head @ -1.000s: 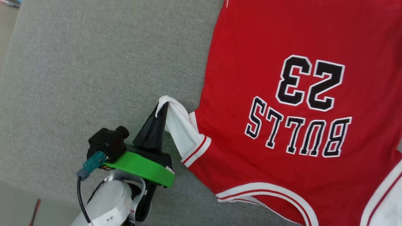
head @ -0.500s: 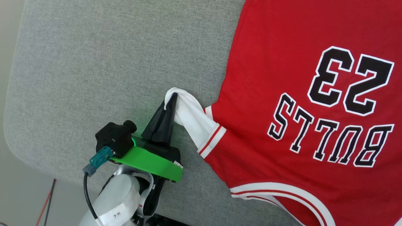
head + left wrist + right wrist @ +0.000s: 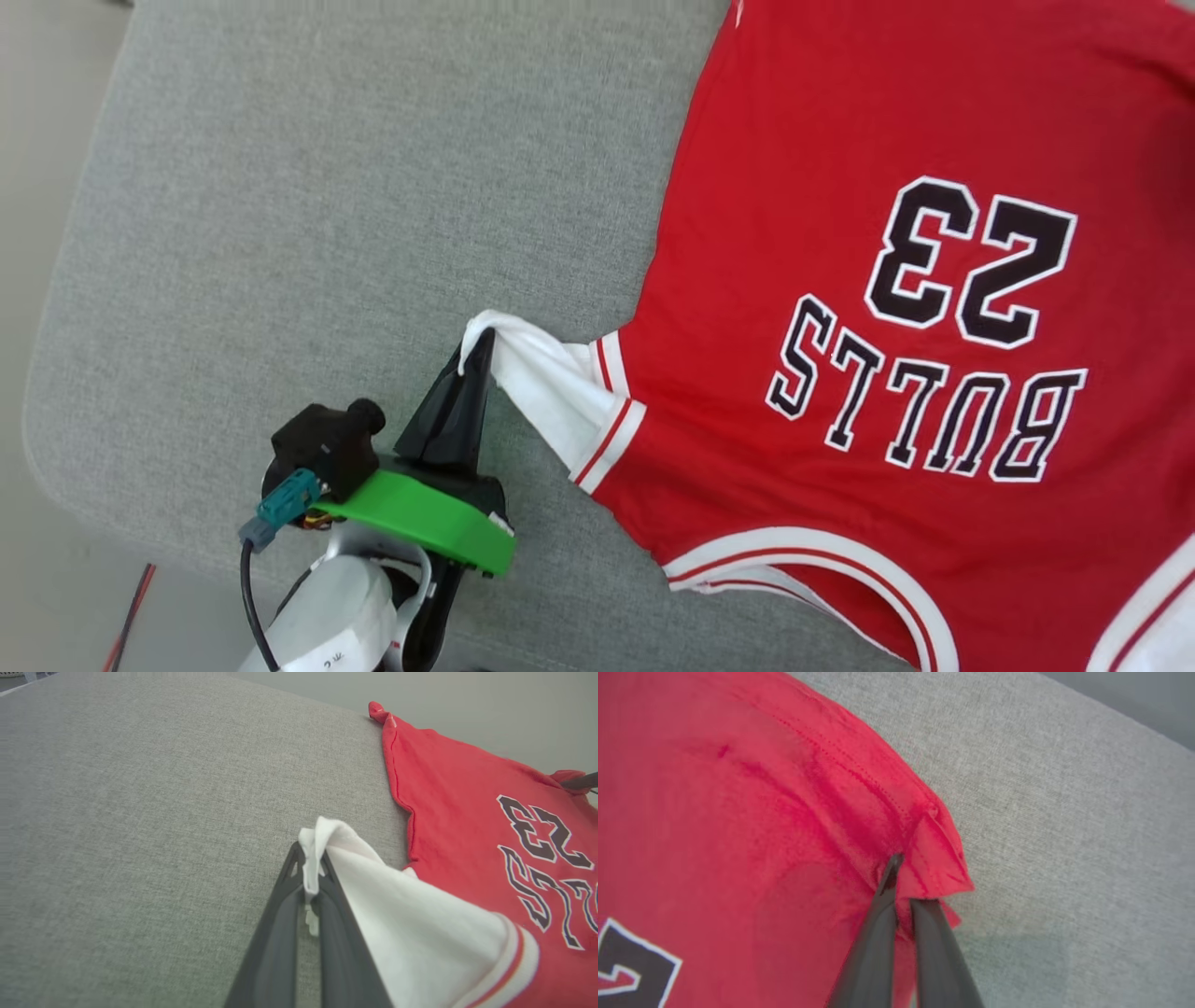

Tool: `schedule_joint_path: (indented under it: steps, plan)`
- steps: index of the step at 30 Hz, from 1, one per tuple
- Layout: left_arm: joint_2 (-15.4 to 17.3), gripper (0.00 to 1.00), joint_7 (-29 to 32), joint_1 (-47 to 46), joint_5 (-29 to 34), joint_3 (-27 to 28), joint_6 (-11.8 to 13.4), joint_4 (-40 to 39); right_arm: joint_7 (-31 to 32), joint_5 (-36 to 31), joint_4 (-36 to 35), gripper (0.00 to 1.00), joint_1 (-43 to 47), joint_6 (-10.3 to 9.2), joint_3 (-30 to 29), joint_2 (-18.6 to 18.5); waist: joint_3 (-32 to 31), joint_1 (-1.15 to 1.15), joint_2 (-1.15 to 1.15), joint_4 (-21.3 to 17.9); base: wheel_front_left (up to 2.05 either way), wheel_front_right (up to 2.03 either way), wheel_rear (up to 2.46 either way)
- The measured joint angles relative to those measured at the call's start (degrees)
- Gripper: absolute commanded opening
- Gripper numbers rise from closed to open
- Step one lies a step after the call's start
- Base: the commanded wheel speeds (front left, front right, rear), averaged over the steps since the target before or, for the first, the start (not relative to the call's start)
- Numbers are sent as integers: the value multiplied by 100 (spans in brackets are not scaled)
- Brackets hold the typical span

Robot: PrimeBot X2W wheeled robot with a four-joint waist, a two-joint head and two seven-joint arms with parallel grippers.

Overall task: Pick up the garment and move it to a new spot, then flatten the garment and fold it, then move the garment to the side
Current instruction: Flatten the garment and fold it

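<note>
Pinching the garment (image 3: 840, 187) at two far-apart points, the robot's arms look set either to draw the cloth taut for flattening or to lift it toward a new spot; which of the two cannot be told from the scene. The left jaws are closed tight on the tip of the white sleeve (image 3: 546, 392), with the fabric bunched over their ends and raised a little off the grey, cloth-covered counter (image 3: 327, 233), near its front left corner. Seen from the left wrist, the sleeve (image 3: 411, 914) runs from the pinch back to its striped cuff and the red body (image 3: 458, 812), stretched rather than slack. The right jaws are shut on a folded corner of the red hem (image 3: 934, 858), one finger lying on top of the cloth and the other slipped beneath the fold, close to the counter's far edge. The jersey itself lies spread print-side up, "BULLS 23" (image 3: 934, 336) showing, over the right part of the counter, collar toward the front edge and hem toward the back, leaving the left half bare. A grip on one sleeve and on the hem would, by this reading, give control over most of the fabric at once.
</note>
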Motion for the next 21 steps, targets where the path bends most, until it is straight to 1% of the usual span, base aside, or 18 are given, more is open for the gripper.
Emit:
schedule_joint_path:
  steps: [3,6,10,15,21]
  plan:
    - [108,0,57,135,-1,10,26,8,-335,312,-269,0,373,0,279,-261,-304,0,0,-65,0,0,0]
    - [180,0,129,298,-13,41,88,-3,-644,598,-589,0,744,0,438,-644,-597,0,0,-135,0,0,0]
    - [299,0,180,586,-54,120,203,-44,-994,967,-1049,0,1437,0,459,-1045,-978,0,0,-261,0,0,0]
    - [453,0,236,910,-101,176,302,-110,-1399,1152,-1468,0,2370,0,144,-1223,-1360,-1,0,-492,0,0,0]
    - [555,0,282,1179,-157,255,408,-178,-1692,1188,-1895,0,3827,0,-599,-1177,-1744,-1,0,-793,0,0,0]
